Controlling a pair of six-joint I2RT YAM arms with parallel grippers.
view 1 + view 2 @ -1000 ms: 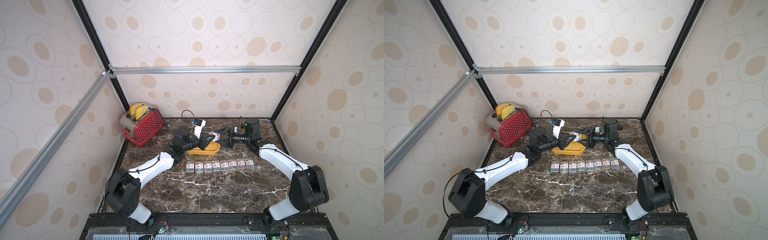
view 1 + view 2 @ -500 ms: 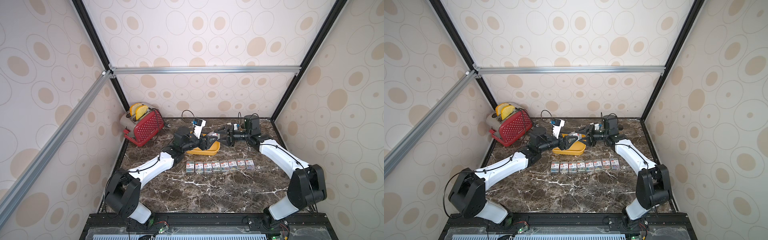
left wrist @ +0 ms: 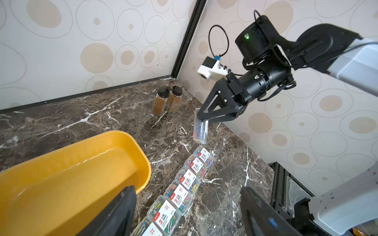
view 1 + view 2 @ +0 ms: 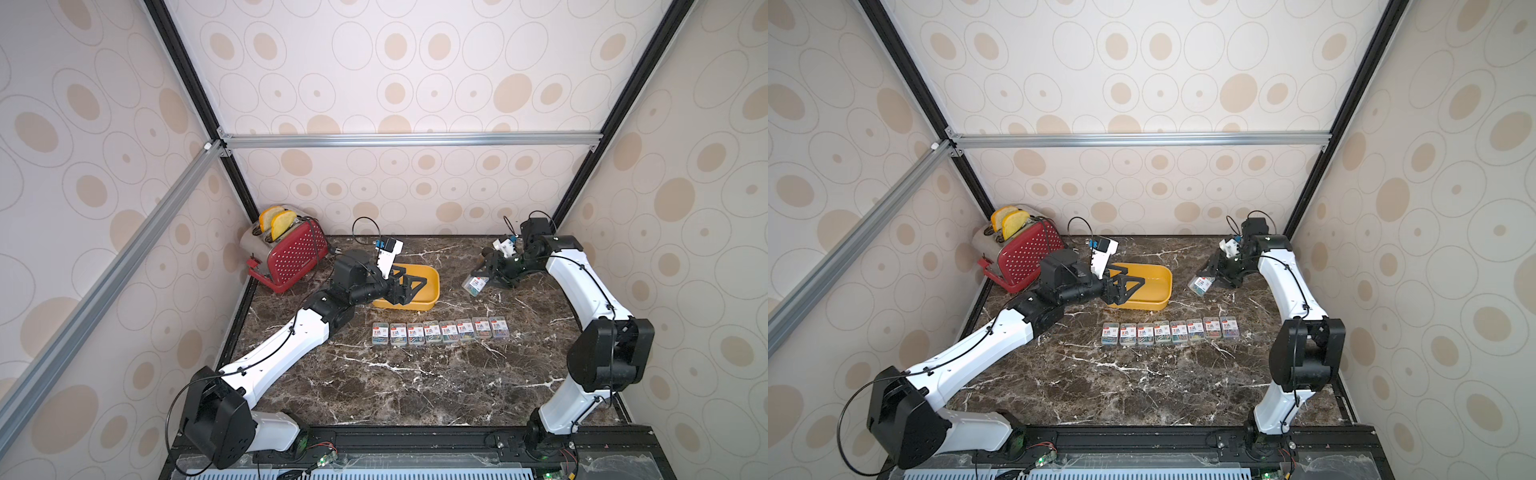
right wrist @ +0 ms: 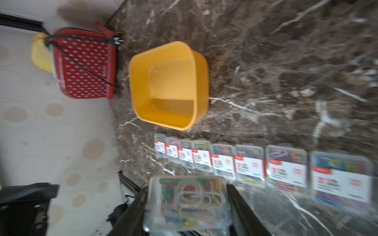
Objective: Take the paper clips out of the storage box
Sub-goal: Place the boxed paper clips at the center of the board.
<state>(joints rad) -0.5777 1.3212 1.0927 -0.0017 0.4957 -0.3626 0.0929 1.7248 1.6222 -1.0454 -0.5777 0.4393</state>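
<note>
Yellow storage box (image 4: 430, 282): it stands on the marble table (image 4: 415, 395) behind the row, and its inside looks empty in both wrist views.
Row of clip boxes (image 4: 440, 331): eight clear boxes lie label up, side by side, in front of the tub.
Held clip box (image 3: 200, 132): the last one, already out of the tub. It hangs tilted above the table, to the right of the tub and behind the row's right end.
Right gripper (image 3: 201, 120): clamped on the upper end of this box only.
Left gripper (image 4: 1129, 289): jaws apart with nothing between them, over the tub's left end. Whether a finger touches the rim I cannot tell.
Risk, slip: the plastic is smooth and the hold is at one end, so I think the box may swing or slide out. A fall could open the lid and scatter clips.
Risk, placing: coming down too near the row's end may push the neighbour and disturb the line.
Risk, jars (image 3: 166, 100): they stand in the corner behind the arm, and a wide swing could knock them.
Risk, tub: the left arm may catch the rim when it pulls away.
</note>
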